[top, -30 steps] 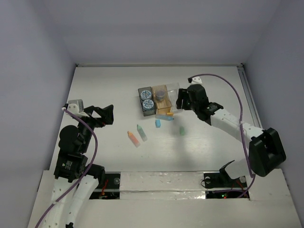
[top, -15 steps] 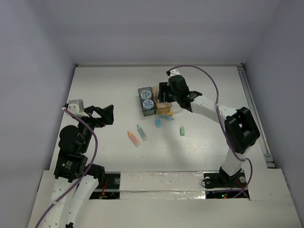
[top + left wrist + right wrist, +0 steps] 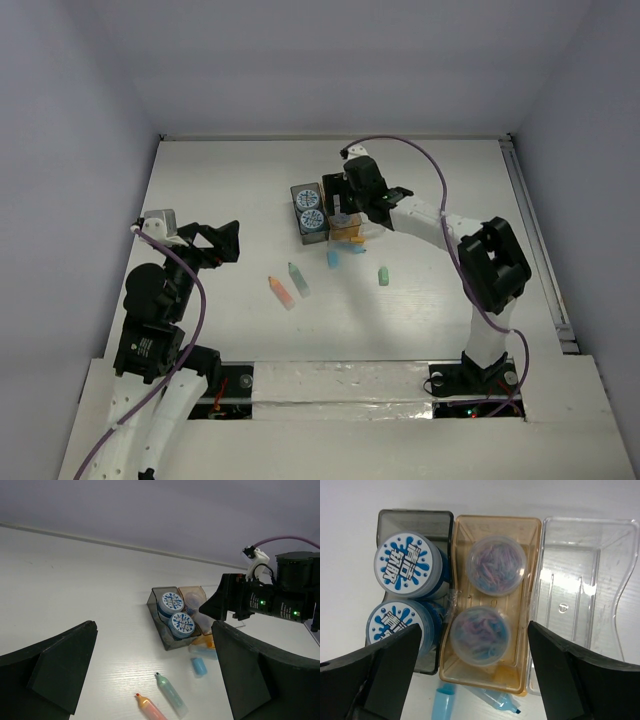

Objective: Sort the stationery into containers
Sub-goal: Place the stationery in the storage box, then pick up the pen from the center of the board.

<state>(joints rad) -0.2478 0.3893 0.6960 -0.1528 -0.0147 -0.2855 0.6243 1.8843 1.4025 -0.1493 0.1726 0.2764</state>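
Bright, even light from overhead. Faint, soft shadows on white table (image 3: 430, 300). Glare patch on clear box (image 3: 580, 580) floor. Dark fingers (image 3: 380, 680) close up, blurred. Overhead view slightly soft.

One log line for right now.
left fingers: open | right fingers: open, over tan box | dark grey box: two discs | tan box: two tubs | clear box: empty | orange stick, green stick: unsorted
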